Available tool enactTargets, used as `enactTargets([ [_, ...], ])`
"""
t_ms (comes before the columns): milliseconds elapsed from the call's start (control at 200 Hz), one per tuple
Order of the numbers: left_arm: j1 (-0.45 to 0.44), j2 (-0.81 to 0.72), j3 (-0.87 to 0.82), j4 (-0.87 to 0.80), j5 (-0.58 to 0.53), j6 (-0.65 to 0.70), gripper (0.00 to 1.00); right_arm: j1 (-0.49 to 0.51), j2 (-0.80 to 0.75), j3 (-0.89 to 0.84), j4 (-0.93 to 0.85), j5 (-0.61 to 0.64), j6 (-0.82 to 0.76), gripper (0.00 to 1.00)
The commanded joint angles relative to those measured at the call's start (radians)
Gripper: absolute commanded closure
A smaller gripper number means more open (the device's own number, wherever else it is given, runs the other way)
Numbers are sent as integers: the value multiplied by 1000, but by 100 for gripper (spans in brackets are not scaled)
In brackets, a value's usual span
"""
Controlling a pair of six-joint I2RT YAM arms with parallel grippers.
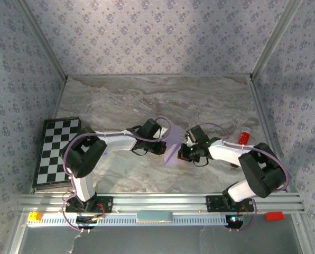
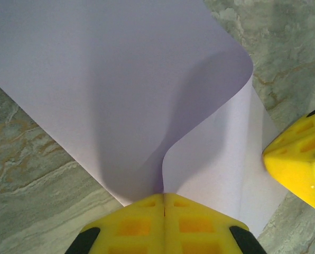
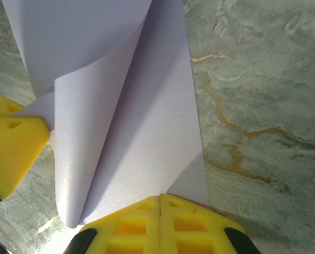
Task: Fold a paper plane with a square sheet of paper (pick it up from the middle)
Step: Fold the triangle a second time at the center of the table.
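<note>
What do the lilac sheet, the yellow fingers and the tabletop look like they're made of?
The lilac sheet: thin matte paper, curling softly and holding a bend. The yellow fingers: likely moulded plastic, matte, with recessed pockets. The tabletop: marble-look veining, grey-green with tan streaks; stone or printed laminate, can't tell.

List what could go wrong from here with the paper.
1. The left claw and right claw both pinch the square sheet of paper at its edges; pulling apart could tear it or slip it free.
2. The sheet bows in a loose curl, so pressing now may set a crooked crease.
</note>
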Motion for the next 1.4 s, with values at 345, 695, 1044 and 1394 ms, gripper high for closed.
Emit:
enactTargets([
  [345,3,16,39,-23,-34,28,100,-11,16,-10,-88,33,-23,99],
  [695,4,29,43,-32,-41,27,100,-15,18,-11,-88,29,-25,99],
  [1044,3,43,44,-28,-42,22,100,-16,18,-12,-87,30,-25,99],
  [1394,3,63,55,-37,-11,42,100,-26,3,-7,-25,-18,-4,97],
])
